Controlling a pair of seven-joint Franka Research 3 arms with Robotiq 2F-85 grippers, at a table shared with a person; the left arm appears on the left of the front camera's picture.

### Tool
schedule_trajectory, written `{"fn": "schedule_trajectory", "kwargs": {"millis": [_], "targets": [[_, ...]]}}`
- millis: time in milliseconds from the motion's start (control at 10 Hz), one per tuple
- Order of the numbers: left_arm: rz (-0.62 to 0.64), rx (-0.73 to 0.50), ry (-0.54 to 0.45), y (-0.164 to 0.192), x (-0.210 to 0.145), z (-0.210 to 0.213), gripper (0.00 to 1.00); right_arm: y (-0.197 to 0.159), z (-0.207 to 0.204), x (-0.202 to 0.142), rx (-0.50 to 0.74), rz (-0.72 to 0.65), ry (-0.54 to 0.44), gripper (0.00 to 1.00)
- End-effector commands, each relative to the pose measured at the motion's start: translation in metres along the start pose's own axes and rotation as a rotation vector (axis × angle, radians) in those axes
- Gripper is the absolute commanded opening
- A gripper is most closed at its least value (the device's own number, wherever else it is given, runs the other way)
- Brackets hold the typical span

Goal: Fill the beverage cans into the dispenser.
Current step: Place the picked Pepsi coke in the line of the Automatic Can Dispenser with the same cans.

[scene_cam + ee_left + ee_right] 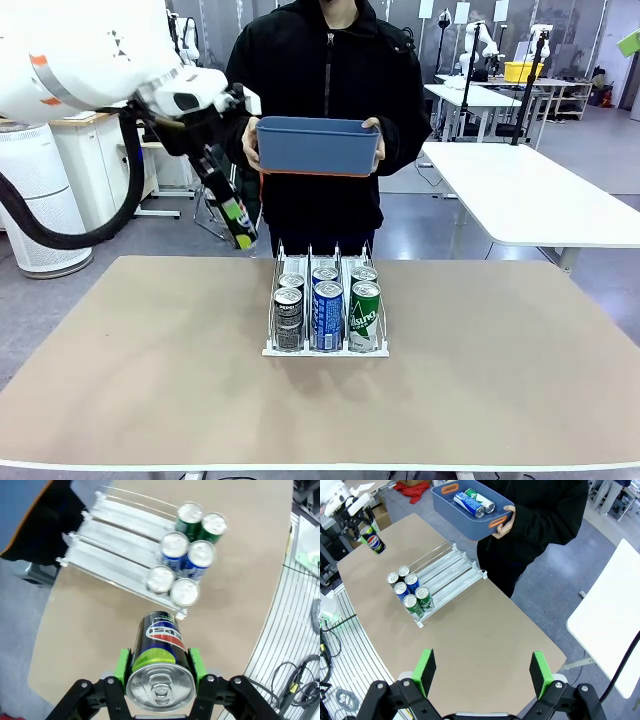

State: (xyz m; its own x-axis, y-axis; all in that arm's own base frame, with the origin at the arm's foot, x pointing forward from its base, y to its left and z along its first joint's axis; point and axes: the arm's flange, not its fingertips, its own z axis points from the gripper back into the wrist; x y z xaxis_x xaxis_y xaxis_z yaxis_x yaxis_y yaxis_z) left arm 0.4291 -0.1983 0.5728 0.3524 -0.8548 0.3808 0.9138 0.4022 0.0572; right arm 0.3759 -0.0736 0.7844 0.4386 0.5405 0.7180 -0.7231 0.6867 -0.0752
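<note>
A tan worktop [480,380] stands in an open lab. At its far side a person holds a blue tub [318,145] of spare cans [472,502] at chest height, probably so the claws can pick from it. The left claw [159,662] is clamped on a black can [161,640], carried tilted in the air. Below and ahead of that claw sits the dispenser [110,545]. Six cans [327,310] crowd its robot-side end, so the lanes toward the person are bare for loading. The right claw [483,672] hangs high above the worktop, jaws wide apart and empty.
</note>
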Motion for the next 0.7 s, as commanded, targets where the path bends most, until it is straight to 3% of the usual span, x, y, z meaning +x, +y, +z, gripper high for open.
{"fn": "schedule_trajectory", "kwargs": {"millis": [0, 200, 600], "targets": [[-0.047, -0.003, 0.002, -0.0186, 0.0006, -0.0079, 0.58, 0.0012, -0.0013, -0.0005, 0.009, 0.002, -0.010, 1.00], [-0.062, -0.076, -0.015, -0.0197, 0.0021, -0.0097, 0.58, 0.0012, -0.0013, -0.0005, 0.009, 0.002, -0.010, 1.00], [-0.046, -0.032, 0.018, -0.0252, 0.0071, -0.0159, 0.58, 0.0012, -0.0013, -0.0005, 0.009, 0.002, -0.010, 1.00]]}}
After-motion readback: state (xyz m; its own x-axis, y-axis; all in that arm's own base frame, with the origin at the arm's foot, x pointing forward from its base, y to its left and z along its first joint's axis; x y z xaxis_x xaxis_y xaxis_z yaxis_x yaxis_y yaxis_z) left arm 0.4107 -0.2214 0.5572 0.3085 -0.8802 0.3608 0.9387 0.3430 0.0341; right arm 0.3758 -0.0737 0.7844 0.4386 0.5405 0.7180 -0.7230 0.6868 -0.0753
